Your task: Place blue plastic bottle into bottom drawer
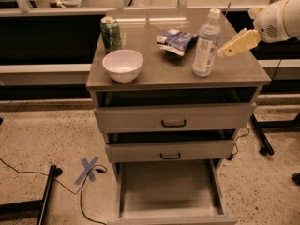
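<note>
The plastic bottle [206, 43] stands upright on the right part of the cabinet top [154, 74]; it is clear with a white cap and a pale label. My gripper [225, 49], with yellowish fingers, comes in from the right and hovers just right of the bottle at mid-height, apart from it. The bottom drawer [168, 191] is pulled out far and shows a flat grey inside with nothing in it.
A green soda can [110, 33], a white bowl [123, 65] and a blue-and-white snack bag [176, 41] sit on the cabinet top. Two upper drawers [173, 118] stand slightly open. Cables and a blue tape cross [89, 169] lie on the floor at left.
</note>
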`<state>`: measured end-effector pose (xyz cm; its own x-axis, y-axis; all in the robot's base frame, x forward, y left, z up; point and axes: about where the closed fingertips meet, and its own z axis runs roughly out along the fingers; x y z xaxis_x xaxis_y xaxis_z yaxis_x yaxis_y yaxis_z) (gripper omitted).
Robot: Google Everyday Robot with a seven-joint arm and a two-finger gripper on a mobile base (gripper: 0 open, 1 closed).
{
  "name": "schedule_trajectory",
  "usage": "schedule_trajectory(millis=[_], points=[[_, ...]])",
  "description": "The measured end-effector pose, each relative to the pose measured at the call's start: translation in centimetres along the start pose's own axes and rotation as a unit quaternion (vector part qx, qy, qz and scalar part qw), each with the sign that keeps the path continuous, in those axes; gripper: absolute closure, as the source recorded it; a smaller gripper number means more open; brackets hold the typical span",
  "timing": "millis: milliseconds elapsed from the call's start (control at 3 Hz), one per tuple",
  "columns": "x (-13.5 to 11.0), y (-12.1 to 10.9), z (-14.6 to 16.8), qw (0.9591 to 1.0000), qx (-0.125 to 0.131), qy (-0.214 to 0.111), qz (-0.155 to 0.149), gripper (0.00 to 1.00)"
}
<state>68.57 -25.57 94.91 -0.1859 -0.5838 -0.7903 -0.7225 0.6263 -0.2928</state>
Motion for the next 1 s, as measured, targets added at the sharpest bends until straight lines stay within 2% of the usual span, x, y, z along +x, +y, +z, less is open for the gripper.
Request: schedule_trajectory(millis=[333,667,1000], points=[[0.4,1.2,2.7,0.9972,-0.04,-0.029,0.057,0.0],[1.2,3.1,5.1,0.9915,-0.084,-0.035,0.093,0.0],[0.4,5.3,7.1,0.9837,-0.14,-0.054,0.098,0.15]])
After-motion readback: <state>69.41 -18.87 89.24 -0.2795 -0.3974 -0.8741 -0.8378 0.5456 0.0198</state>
